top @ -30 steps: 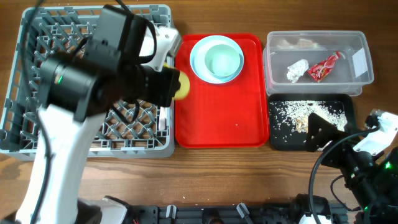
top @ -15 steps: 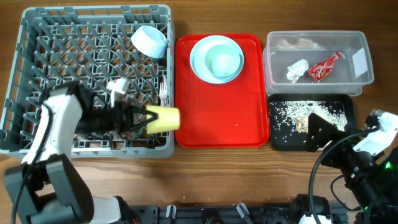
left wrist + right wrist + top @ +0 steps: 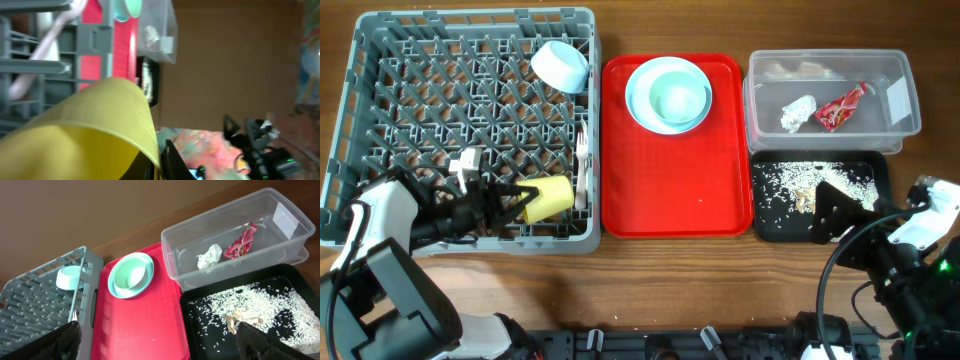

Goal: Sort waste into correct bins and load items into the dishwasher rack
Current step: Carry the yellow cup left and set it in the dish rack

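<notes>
Down comes the cup [image 3: 550, 197], left jaws clamped on it, now low in the rack's [image 3: 420, 70] near right corner. Napkin [image 3: 798, 112] and wrapper [image 3: 785, 178] are binned, rice is on the black tray; plate [image 3: 637, 108] and bowl [image 3: 678, 98] wait on the red tray [image 3: 670, 190]. Right jaws idle, spread apart.

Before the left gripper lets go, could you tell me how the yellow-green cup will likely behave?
The yellow-green cup lies on its side over the dishwasher rack pegs, so being round it may roll or settle crooked. Its thin rim in the left wrist view suggests light plastic that the left gripper could probably flex.
</notes>
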